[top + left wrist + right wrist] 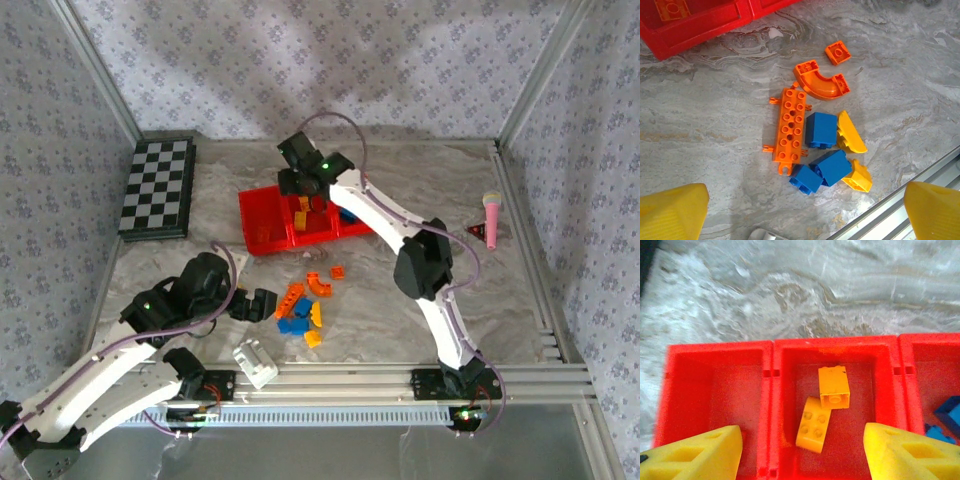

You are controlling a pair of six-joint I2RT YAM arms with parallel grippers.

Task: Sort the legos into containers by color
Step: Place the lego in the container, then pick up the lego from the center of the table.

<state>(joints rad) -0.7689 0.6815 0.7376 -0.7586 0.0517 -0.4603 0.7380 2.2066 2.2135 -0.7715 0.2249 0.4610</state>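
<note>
Top view: right gripper (305,185) above containers (262,215), upper centre; left gripper (262,303) lower left, just beside loose legos (300,312) at centre

Left wrist: left fingers (672,212) wide apart, holding nothing; orange plate (789,131), blue bricks (820,130), yellow pieces (850,134) at centre

Right wrist: right fingers (695,455) wide, nothing between; yellow bricks (832,386), two, in middle bin (835,342)

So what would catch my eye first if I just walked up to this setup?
The bright red bins toward the back, with the right gripper open above them and two yellow bricks lying in the middle one. Next, the loose pile of orange, blue and yellow legos nearer the arms, in front of the open left gripper. A checkered board lies at the far left.
</note>
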